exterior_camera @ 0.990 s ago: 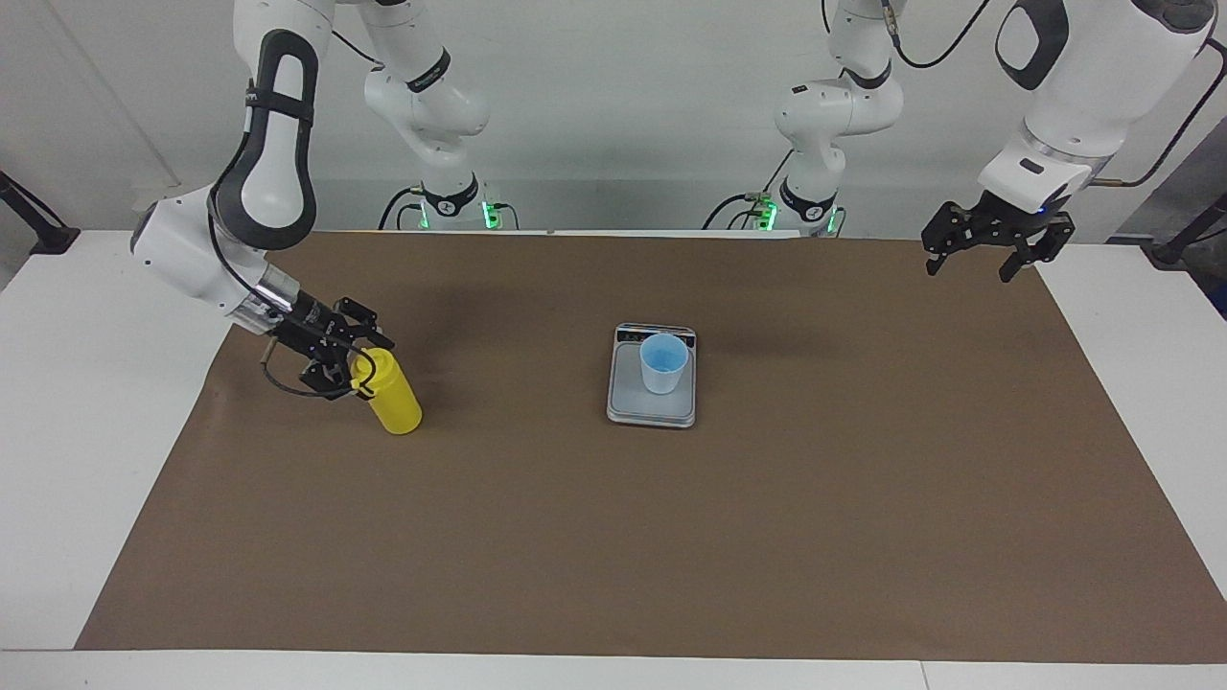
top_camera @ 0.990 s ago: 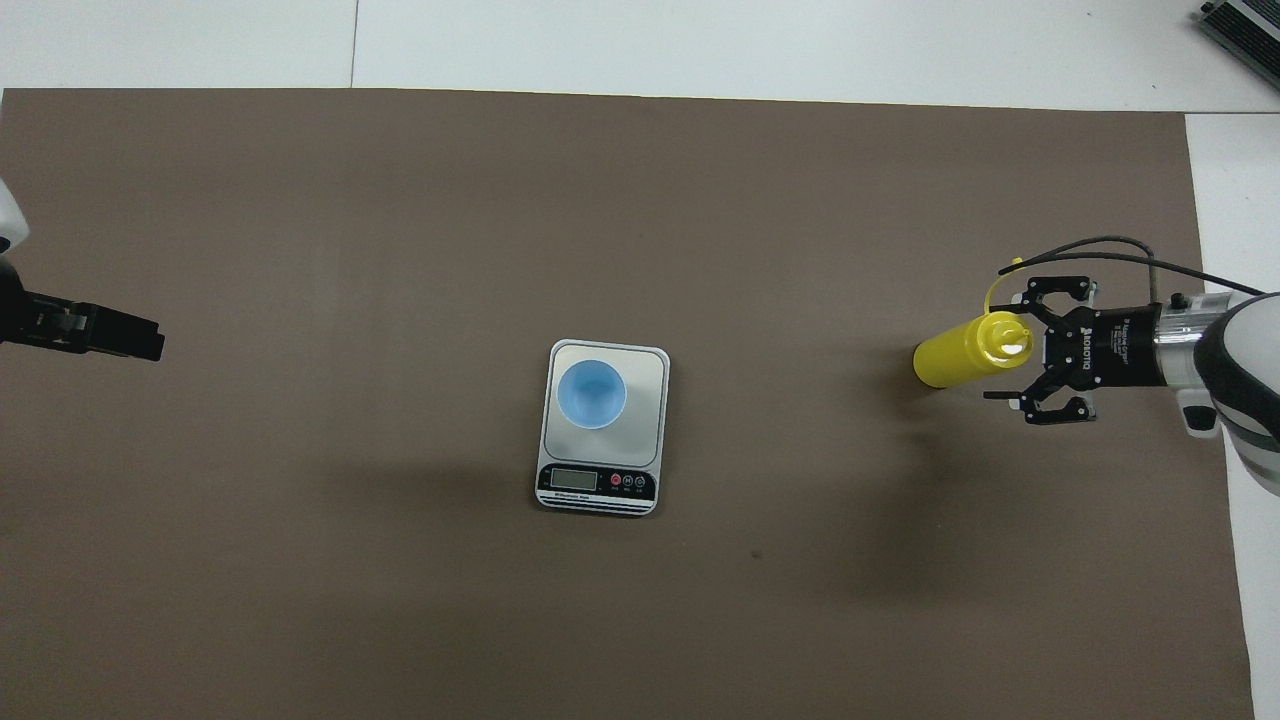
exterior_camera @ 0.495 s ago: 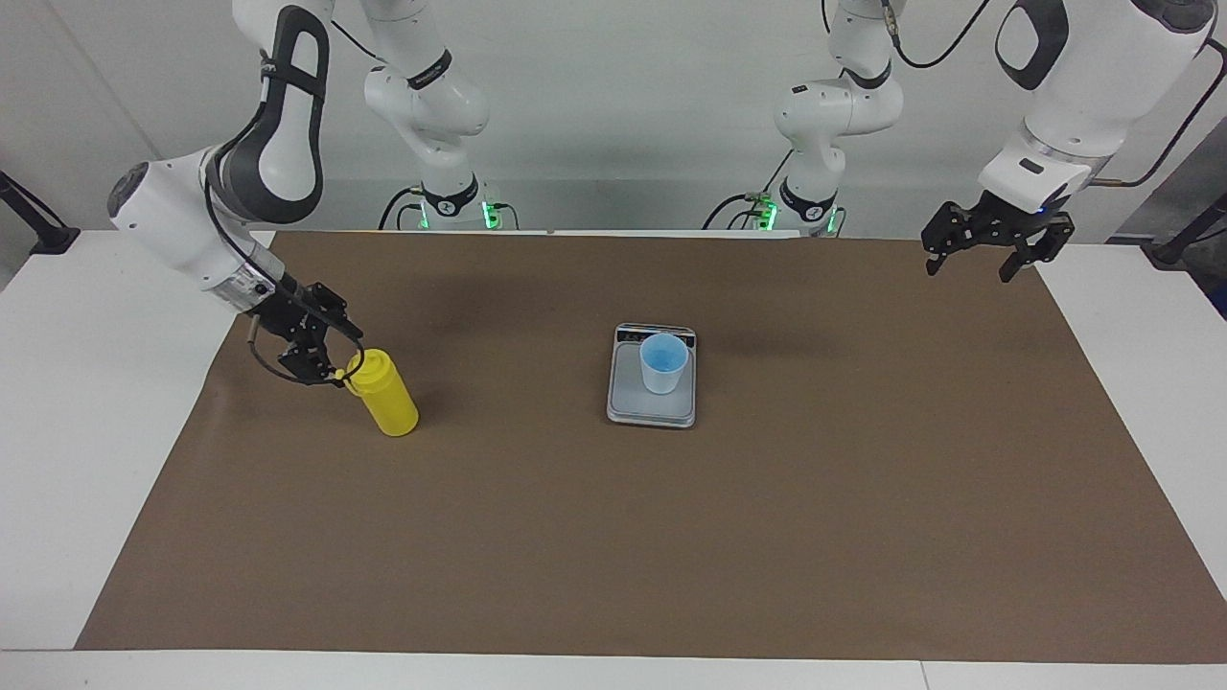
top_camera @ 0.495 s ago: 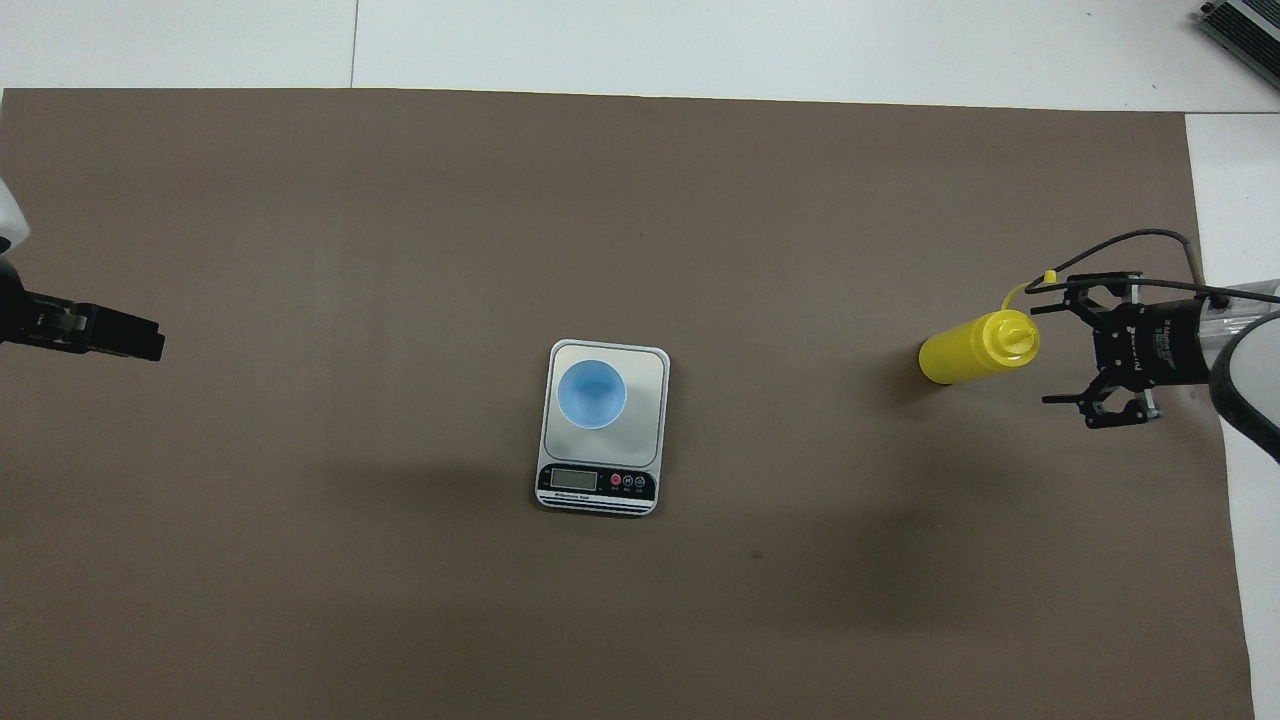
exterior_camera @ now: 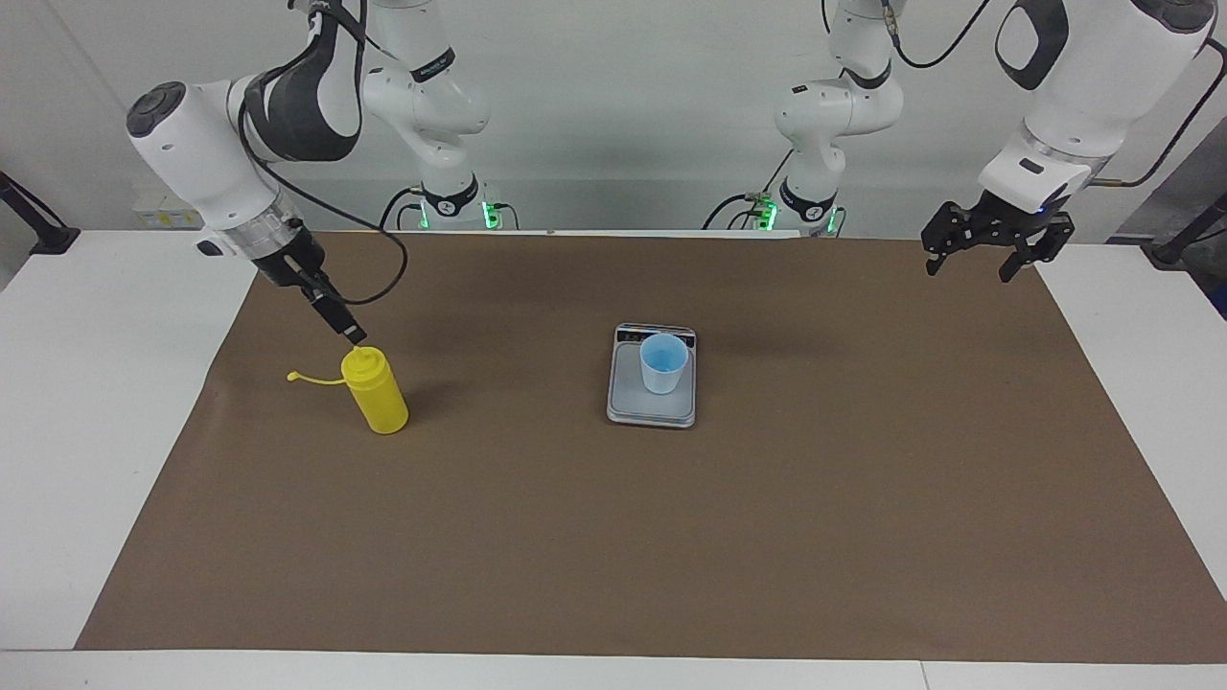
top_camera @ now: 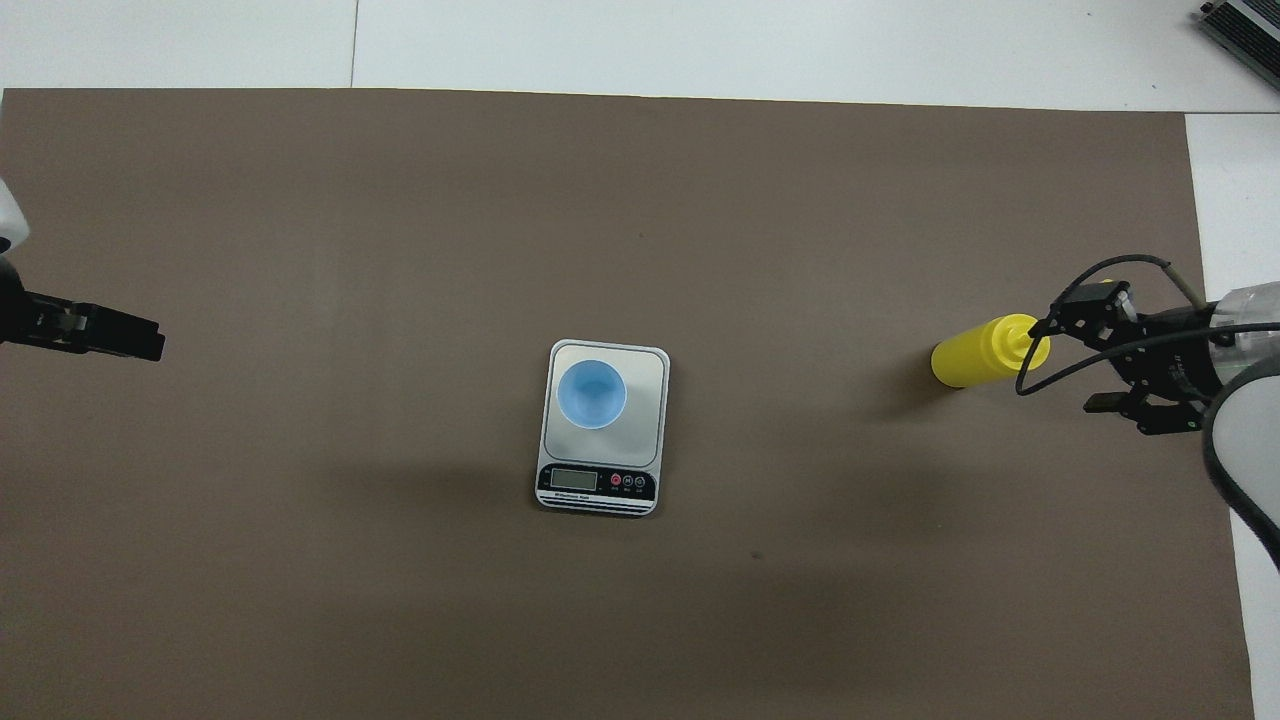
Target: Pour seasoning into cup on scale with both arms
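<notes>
So the tabletop (exterior_camera: 115, 431) is carrying the scale (exterior_camera: 651, 402) mid-mat with the blue cup (exterior_camera: 663, 363) sitting on it. The yellow seasoning bottle (exterior_camera: 376, 390) is standing uncapped toward the right arm's end, well apart from the cup. The right end effector (exterior_camera: 347, 331) is hanging open just above its nozzle, gripping nothing. The left end effector (exterior_camera: 997, 240) is waiting open. Risk: a nudge from those fingers tipping the bottle over and spilling it.

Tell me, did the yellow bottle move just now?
Yes, a little. The yellow bottle stands straighter, its base slightly farther from the scale, and its cap now sticks out sideways.
</notes>
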